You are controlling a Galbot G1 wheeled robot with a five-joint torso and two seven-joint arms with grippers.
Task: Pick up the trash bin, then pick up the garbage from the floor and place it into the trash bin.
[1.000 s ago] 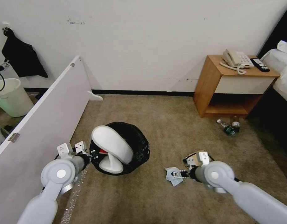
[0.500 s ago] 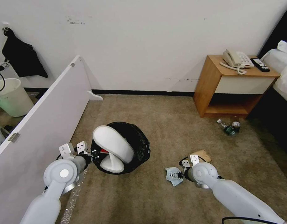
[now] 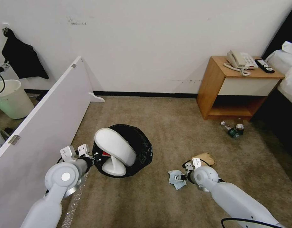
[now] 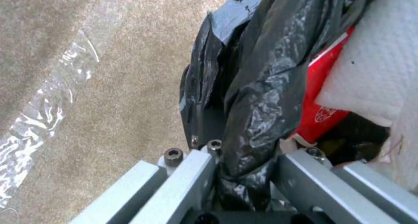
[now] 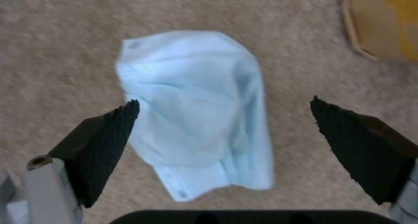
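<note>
- Gripping the rim of the trash bin [image 3: 142,148], the left gripper [image 3: 94,155] was pressed together on the black plastic bag [image 4: 257,113] at the bin's left edge; the left wrist view showed the crinkled liner pinched between the two metal fingers [image 4: 191,178].
- Left of the bin stood a white panel [image 3: 47,120], and farther left, well apart, a pale bucket [image 3: 11,99]; a clear plastic strip [image 4: 48,103] lay on the carpet [image 3: 171,126] just beside the left gripper.
- Inside the bin, two white slippers [image 3: 115,148] stood partly above the rim, one leaning over the other; a red packet [image 4: 324,96] sat against the liner, touching white tissue [image 4: 374,64].
- Right of the bin, apart from it, the light-blue cloth [image 5: 196,109] lay flat on the carpet.
- The right gripper [image 3: 180,177] was low over that cloth, its dark pads [image 5: 109,142] spread wide on either side; contact with the cloth could not be confirmed.
- A brown cardboard piece [image 3: 205,157] lay on the carpet just beside the right gripper.
- Farther right, plastic bottles [image 3: 233,128] lay on the floor near the foot of the wooden nightstand [image 3: 215,88], which bore a phone [image 3: 240,60] and a remote [image 3: 264,66].
</note>
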